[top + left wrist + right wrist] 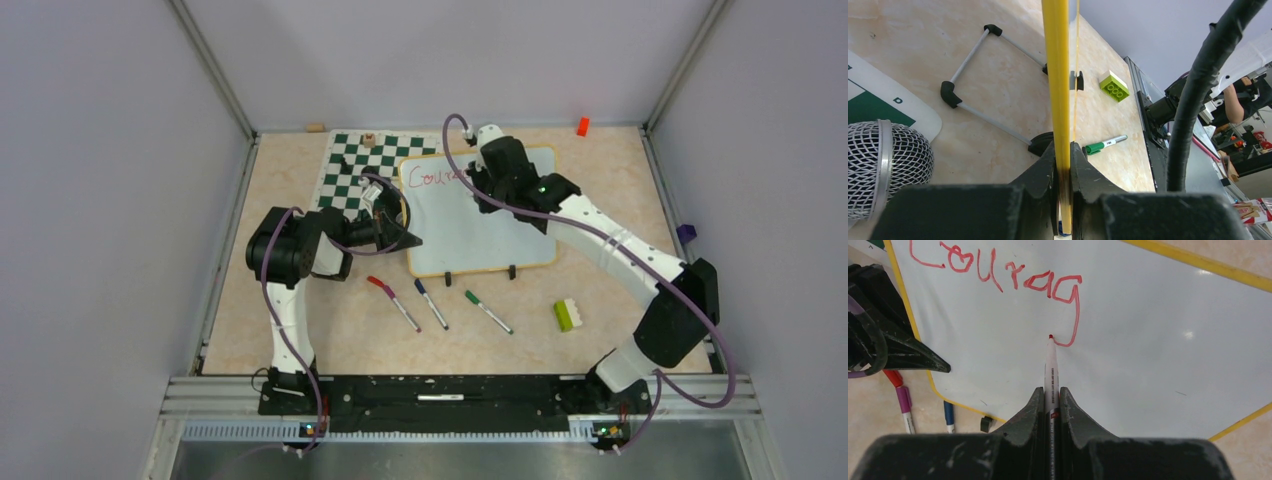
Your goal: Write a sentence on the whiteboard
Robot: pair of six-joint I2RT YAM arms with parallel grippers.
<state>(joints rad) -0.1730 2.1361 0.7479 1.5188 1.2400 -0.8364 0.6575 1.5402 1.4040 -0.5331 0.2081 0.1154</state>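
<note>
While the left claw [1063,150] clenches the whiteboard [1055,75] rim, the right claw [1050,392] grasps a marker [1051,365], tip at 6 o'clock of the sentence's [998,277] g.

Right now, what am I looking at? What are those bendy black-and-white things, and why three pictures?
Those are two robot arms bolted to a table. One picture looks down from above; the other two come from a small camera on each wrist. The left gripper pinches the yellow rim of the whiteboard to steady it. The right gripper holds a red marker, its tip at the board, where "Courag" is written. Also on the table: three more markers, a green brick and a chess mat.
</note>
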